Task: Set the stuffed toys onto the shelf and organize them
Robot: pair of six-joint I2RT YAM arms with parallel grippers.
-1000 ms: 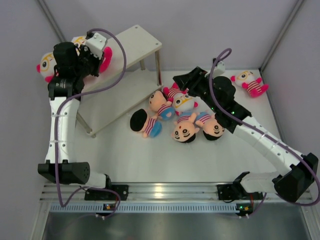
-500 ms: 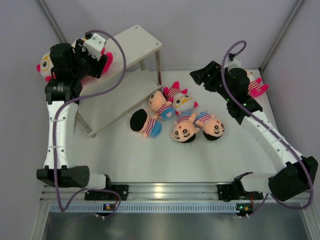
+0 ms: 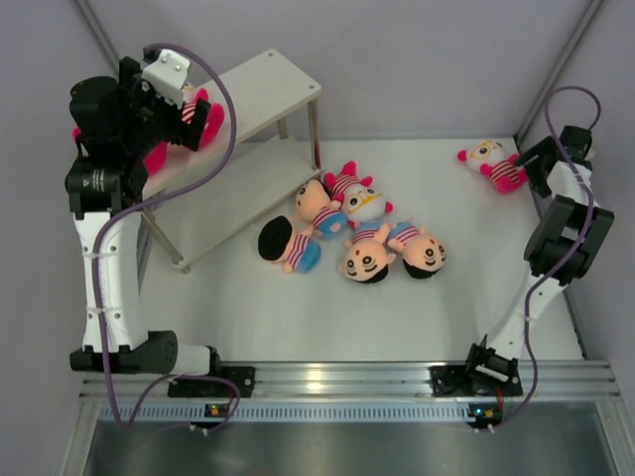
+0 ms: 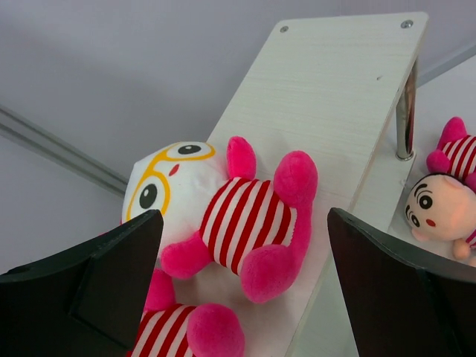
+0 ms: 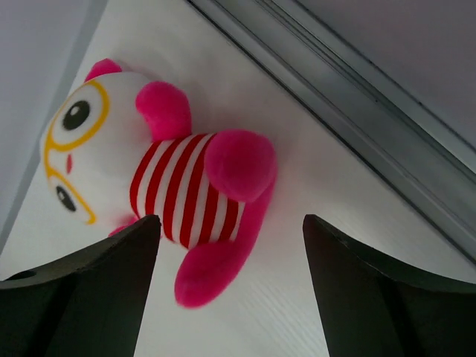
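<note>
With your left jaws and right jaws both released, the pink-limbed striped plush toy (image 4: 238, 223) lies close to the edge of the cream-white board shelf (image 4: 335, 97); a brushing withdrawal could topple it.

Bright, even light across my views.
Shadows on the bench (image 3: 248, 307) are soft; glare sits on the front rail (image 3: 317, 376); I see my fingers (image 4: 82, 290) dark and soft-edged in both wrist views.

Left arm (image 3: 104, 268) and right arm (image 3: 524, 309): white links, black joint housings, black bases (image 3: 129, 352) at 6 o'clock. Purple cable (image 3: 232, 109) loops along each. White camera housing (image 3: 165, 71) on left wrist. Tool fingers (image 4: 401, 290) black, matte.
</note>
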